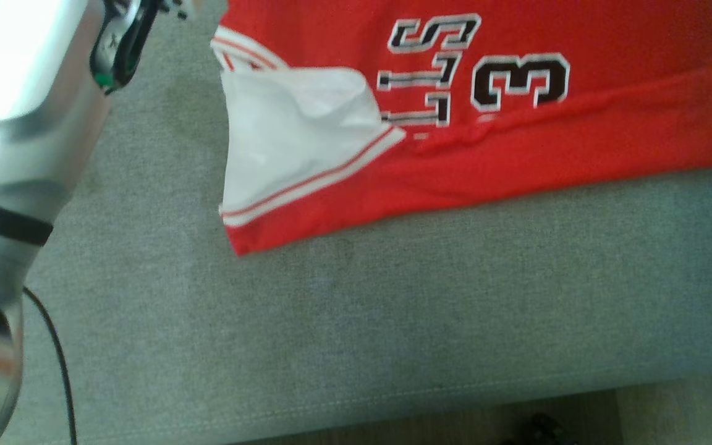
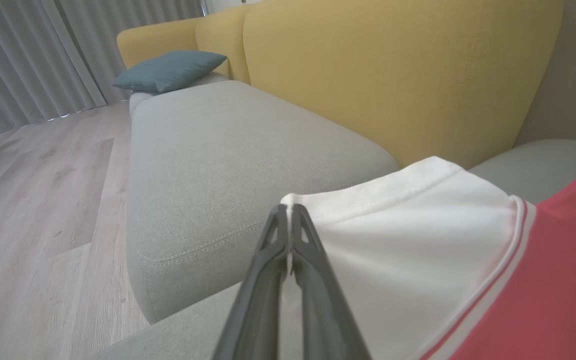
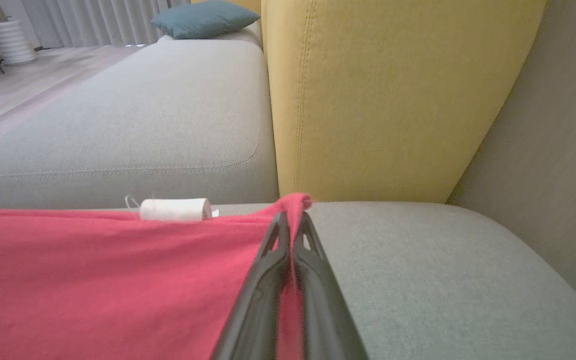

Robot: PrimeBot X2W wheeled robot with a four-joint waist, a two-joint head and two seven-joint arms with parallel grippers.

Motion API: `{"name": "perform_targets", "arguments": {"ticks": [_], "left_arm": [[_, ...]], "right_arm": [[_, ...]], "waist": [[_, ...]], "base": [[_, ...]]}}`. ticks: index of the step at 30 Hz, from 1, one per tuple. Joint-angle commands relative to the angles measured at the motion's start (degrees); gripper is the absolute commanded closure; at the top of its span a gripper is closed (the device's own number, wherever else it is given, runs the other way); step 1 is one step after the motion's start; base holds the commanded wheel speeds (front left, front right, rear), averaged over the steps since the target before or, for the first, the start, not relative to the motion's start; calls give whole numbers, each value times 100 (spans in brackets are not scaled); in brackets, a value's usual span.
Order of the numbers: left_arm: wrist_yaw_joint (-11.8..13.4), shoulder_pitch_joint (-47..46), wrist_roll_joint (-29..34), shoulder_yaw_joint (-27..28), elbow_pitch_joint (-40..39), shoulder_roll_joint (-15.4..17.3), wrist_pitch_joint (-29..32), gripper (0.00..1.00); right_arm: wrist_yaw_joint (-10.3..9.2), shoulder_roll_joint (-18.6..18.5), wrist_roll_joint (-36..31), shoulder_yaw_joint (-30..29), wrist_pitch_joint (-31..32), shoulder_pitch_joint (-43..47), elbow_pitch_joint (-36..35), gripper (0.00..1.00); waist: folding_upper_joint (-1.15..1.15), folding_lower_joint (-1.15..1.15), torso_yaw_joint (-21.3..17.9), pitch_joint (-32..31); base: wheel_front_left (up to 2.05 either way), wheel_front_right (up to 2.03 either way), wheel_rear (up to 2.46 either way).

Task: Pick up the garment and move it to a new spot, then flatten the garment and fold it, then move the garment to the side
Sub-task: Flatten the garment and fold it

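Note:
The garment [image 1: 517,148] is a red jersey with black-and-white lettering and a white sleeve, lying spread on the grey sofa seat [image 1: 356,321]. In the left wrist view my left gripper [image 2: 288,210] is shut on the hem of the white sleeve [image 2: 418,240]. In the right wrist view my right gripper [image 3: 293,217] is shut on a pinched-up red corner of the garment [image 3: 93,280]. My silver left forearm [image 1: 16,123] fills the left side of the head view.
A yellow backrest [image 3: 393,90] rises behind the seat. A neighbouring grey cushion [image 2: 218,165] carries a teal pillow [image 2: 168,70]. Wood floor [image 2: 33,200] and curtains lie beyond. A small white roll [image 3: 175,209] sits past the garment. A black cable [image 1: 59,358] hangs by my arm.

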Motion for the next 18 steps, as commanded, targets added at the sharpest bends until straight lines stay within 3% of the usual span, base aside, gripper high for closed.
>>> {"name": "perform_targets", "arguments": {"ticks": [1, 5, 9, 18], "left_arm": [[71, -406, 70, 269, -8, 125, -144, 100], [92, -536, 110, 304, 260, -80, -405, 100], [-66, -455, 162, 200, 458, -191, -508, 100], [-340, 52, 216, 9, 400, -86, -592, 100]], "right_arm": [[18, -51, -74, -34, -198, -181, -27, 100], [18, 58, -174, -40, -510, -391, 197, 100], [18, 182, -113, 115, -562, -313, 380, 100], [18, 30, 320, 580, -321, 197, 505, 100]], "waist": [[0, 0, 5, 31], [0, 0, 21, 56], [0, 0, 28, -1], [0, 0, 92, -414]], "base": [[0, 0, 0], [0, 0, 0], [0, 0, 0], [0, 0, 0]]}}
